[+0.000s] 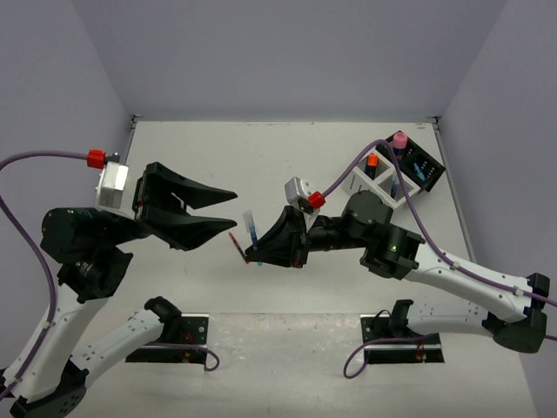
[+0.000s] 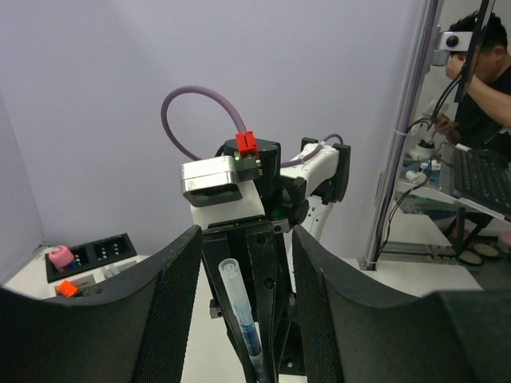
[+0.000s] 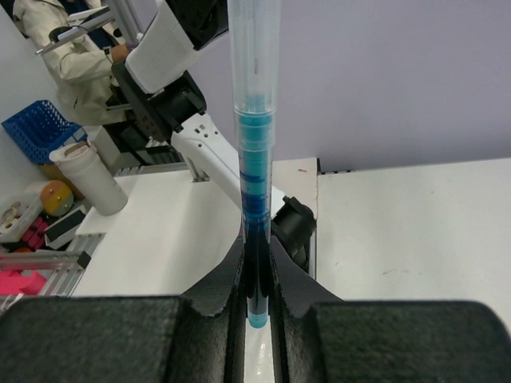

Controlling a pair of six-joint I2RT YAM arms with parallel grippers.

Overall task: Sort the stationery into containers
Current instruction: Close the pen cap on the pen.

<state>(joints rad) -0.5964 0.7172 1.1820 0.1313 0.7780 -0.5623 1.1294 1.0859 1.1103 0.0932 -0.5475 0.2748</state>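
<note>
Hovering mid-air over the bench, well apart from both boxes in the far right corner. Seeing left fingers spread wide, gripping nothing, aimed straight at right fingers with tips near each other. Looks like a handover spot, so biggest risk first: clipping one set of fingers with the other on any careless swing or retreat. Pinching the blue pen narrow with right fingers, only at its very end, leaving most of the barrel free beyond the tips. Expect levering or twisting in the pinch under a fast wrist move, then dropping onto the bench or arriving tilted. Next worry: white box and black box, set close together, slots small and partly filled, with an orange-capped piece and another pen in white, pink cylinder at black's end. Could jam the pen on a rim or divider, shove a box, or knock contents if coming in off-vertical. Also noting a thin red streak beside the right tips in the top view; cannot tell whether second pen or hardware. If pen, likely to fall first.
</note>
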